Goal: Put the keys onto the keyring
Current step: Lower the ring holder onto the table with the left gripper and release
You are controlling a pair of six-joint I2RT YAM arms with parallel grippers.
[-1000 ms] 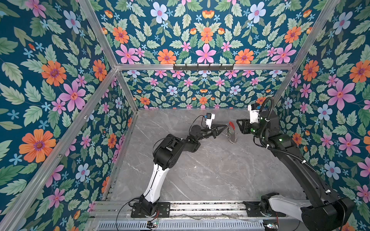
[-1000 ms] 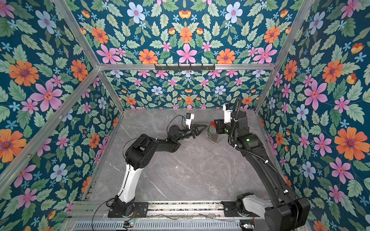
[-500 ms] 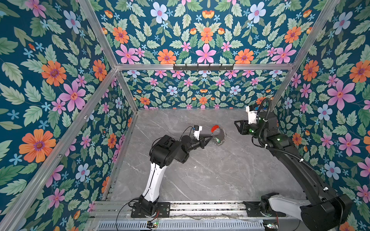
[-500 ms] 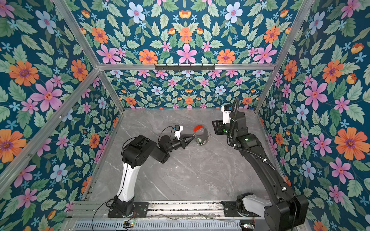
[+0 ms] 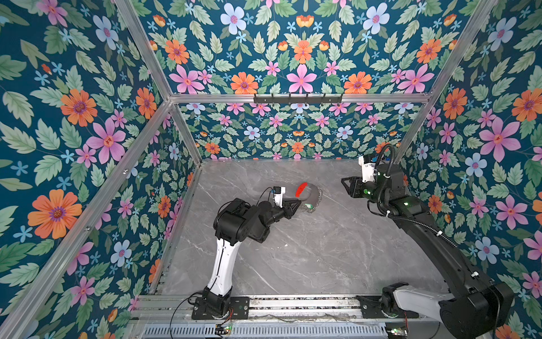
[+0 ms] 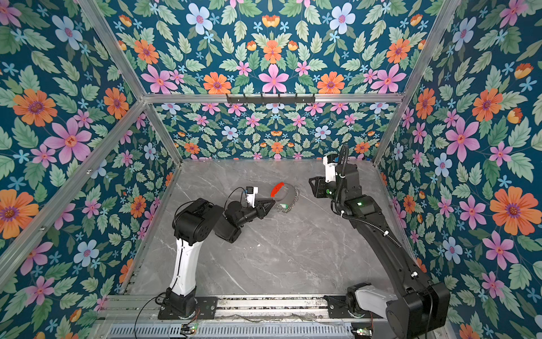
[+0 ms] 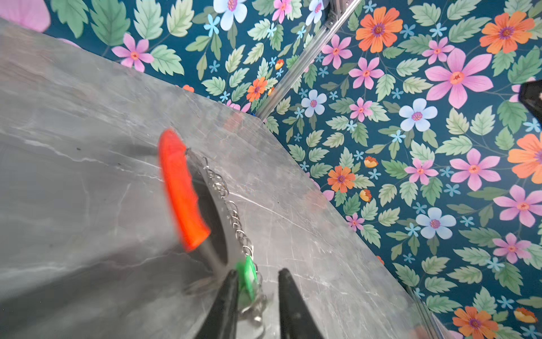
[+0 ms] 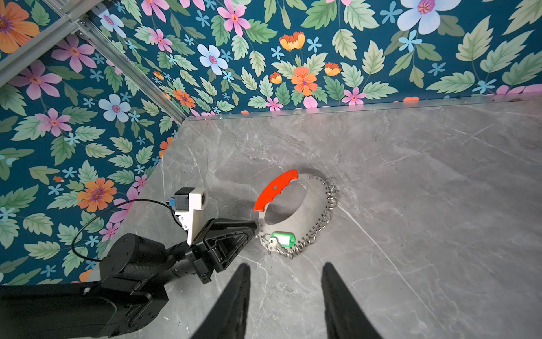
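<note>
The keyring (image 8: 328, 205) is tilted just above the grey table. It is a metal hoop with a red arc (image 8: 275, 187) and a row of small silver rings, and it shows in both top views (image 5: 318, 196) (image 6: 294, 195). The green key tag (image 8: 283, 239) rests among the rings at one end; I cannot tell whether it is threaded on. My left gripper (image 7: 258, 271) is open a little above the table, with the tag (image 7: 246, 276) beside one finger (image 7: 231, 290). My right gripper (image 8: 286, 265) hangs open and empty, off to the right of the keyring (image 5: 344, 183).
Floral walls close in the table at the back and on both sides. A black hook rail (image 5: 297, 99) runs along the back frame. The left arm's elbow (image 5: 234, 220) sits low over the table's left middle.
A second ago the keyring hung in the air between both grippers. The left arm has drawn back and down with it, the keyring is now just above the table, and the left jaws have opened. The right gripper has barely moved.
</note>
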